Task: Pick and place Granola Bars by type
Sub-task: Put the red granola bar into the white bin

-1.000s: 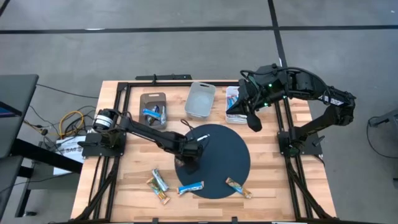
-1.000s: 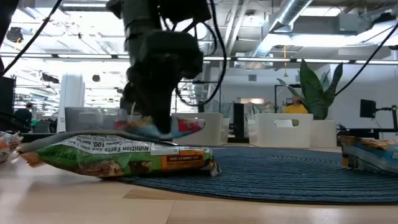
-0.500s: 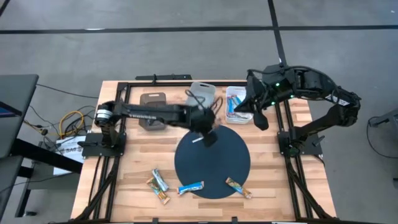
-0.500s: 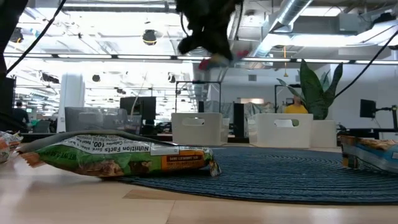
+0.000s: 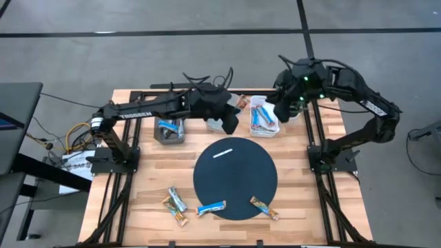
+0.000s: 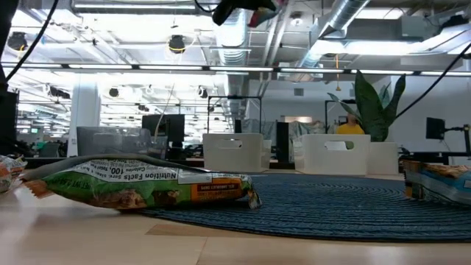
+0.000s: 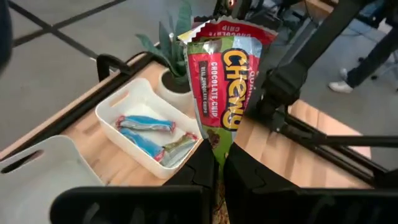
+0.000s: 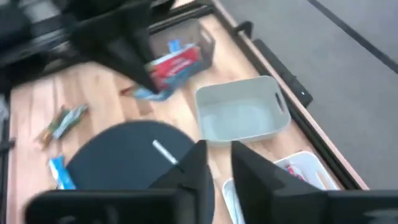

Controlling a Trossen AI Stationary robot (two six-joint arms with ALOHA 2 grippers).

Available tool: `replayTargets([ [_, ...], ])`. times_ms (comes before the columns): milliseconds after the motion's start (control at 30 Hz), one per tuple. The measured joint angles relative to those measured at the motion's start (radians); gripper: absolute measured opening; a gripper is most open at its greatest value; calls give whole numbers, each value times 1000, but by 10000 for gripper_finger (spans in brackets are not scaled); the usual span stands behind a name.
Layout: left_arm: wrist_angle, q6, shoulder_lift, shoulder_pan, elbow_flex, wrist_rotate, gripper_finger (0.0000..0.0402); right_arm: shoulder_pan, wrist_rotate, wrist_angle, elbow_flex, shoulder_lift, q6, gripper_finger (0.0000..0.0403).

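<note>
My left gripper hangs high over the far side of the table, between the light grey bin and the white bin. It is shut on a red and green Chewy bar. That bar also shows in the right wrist view and at the low view's top. My right gripper hovers open over the white bin's right side. Several more bars lie flat near the table's near edge. Blue bars lie in the white bin and in the brown bin. My left gripper pinches the Chewy bar by one end between its two fingers. The bar runs on along the fingers and stands out past their tips. It is lifted clear of the table, its free crimped end farthest from the gripper.
A dark round mat covers the table's middle, with a thin white strip on it. The three bins stand in a row along the far edge. In the low view a green-wrapped bar lies close to the camera at the mat's edge.
My left gripper has risen from the mat with the bar held shut in it. It has swung toward the far edge and the right, over the bins. My right gripper has drawn back a little toward the far edge.
</note>
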Motion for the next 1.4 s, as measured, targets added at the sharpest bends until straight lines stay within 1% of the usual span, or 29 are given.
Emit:
replayTargets([
  [133, 67, 0, -7, 7, 0, 3, 1, -58, -3, 80, 1, 15, 60, 128],
  [200, 102, 0, -7, 11, 0, 5, 0, -65, -26, 110, 1, 32, 73, 159],
  [333, 89, -20, -8, 34, 0, 5, 0, -52, -84, 180, -1, 58, 105, 210],
  [433, 90, -20, -8, 54, 0, 32, 0, -41, -111, 222, 1, 80, 113, 233],
  [567, 46, -22, -8, 77, -1, 49, 0, -30, -109, 263, -1, 96, 109, 240],
  [767, 108, 8, -8, 83, -1, 110, 0, -31, -109, 298, 0, 108, 109, 227],
  [933, 166, 12, -8, 83, -1, 151, 0, -44, -110, 302, 1, 117, 113, 200],
  [1100, 169, 13, -8, 83, -1, 155, 0, -44, -109, 312, 0, 128, 106, 151],
  [1300, 164, 29, -9, 83, -1, 151, 0, -44, -113, 318, 0, 129, 83, 66],
  [1400, 162, 40, -9, 83, -1, 151, 11, -44, -113, 317, 0, 129, 80, 40],
])
